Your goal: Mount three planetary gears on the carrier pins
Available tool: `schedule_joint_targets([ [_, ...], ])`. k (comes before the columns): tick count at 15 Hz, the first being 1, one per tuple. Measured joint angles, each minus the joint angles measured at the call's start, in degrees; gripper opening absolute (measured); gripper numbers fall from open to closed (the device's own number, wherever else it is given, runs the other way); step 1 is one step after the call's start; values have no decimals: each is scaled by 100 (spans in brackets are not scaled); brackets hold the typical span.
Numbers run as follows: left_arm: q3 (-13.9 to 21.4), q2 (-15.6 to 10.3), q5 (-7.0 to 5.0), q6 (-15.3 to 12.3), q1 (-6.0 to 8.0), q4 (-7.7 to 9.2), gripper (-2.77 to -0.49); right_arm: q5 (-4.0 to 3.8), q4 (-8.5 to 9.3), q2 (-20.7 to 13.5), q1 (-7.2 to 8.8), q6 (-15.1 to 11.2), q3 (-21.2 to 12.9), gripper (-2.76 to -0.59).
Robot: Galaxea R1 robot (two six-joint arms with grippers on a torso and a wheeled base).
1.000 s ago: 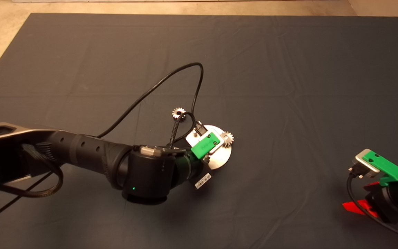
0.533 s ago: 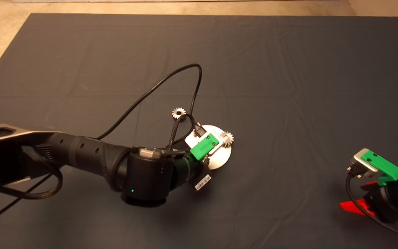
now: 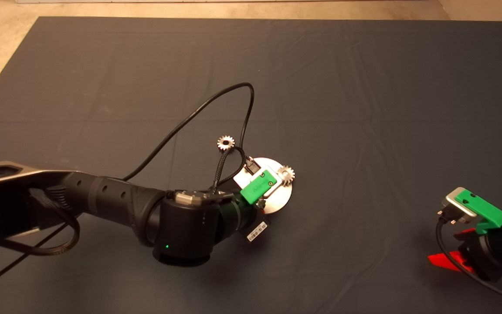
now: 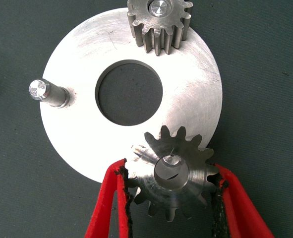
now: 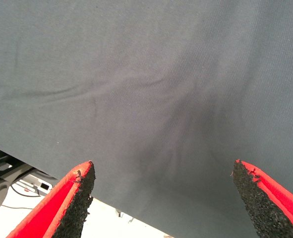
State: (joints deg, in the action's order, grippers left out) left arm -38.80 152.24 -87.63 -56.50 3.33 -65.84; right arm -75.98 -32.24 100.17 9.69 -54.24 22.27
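Observation:
The shiny carrier disc [image 4: 186, 104] lies on the mat, also seen in the head view [image 3: 279, 198]. One planetary gear [image 4: 158, 22] sits on a pin at the disc's rim [image 3: 285, 174]. A second pin [image 4: 43, 91] stands bare. My left gripper [image 4: 170, 171] is shut on a second gear [image 4: 171, 181] over the disc's edge, and a pin top shows inside its centre hole. In the head view this gripper [image 3: 263, 195] is under its green mount. A third gear [image 3: 225, 142] lies loose on the mat behind the disc. My right gripper [image 3: 451, 246] waits open at the lower right.
The left arm's black cable [image 3: 216, 102] loops over the mat behind the disc and passes close to the loose gear. The dark mat [image 3: 364, 109] spreads wide to the right and back. The right wrist view shows the mat's edge [image 5: 136, 198] and the floor beyond.
The left arm and its wrist have shifted slightly toward the front of the mat, with the gear still held over the disc. The right arm has barely moved.

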Motion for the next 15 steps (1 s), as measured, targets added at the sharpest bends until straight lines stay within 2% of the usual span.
schedule_joint_targets([
  [4,-2,-2,-5,3,-13,-75,-258,13,0,0,0,0,0,-131],
  [9,-2,24,-5,3,-155,-367,-258,24,0,0,0,0,0,-131],
  [12,-20,41,-5,5,-256,-450,-258,59,0,0,0,0,0,-131],
  [15,-22,46,-9,5,-317,-508,-259,59,0,0,0,0,0,-131],
])
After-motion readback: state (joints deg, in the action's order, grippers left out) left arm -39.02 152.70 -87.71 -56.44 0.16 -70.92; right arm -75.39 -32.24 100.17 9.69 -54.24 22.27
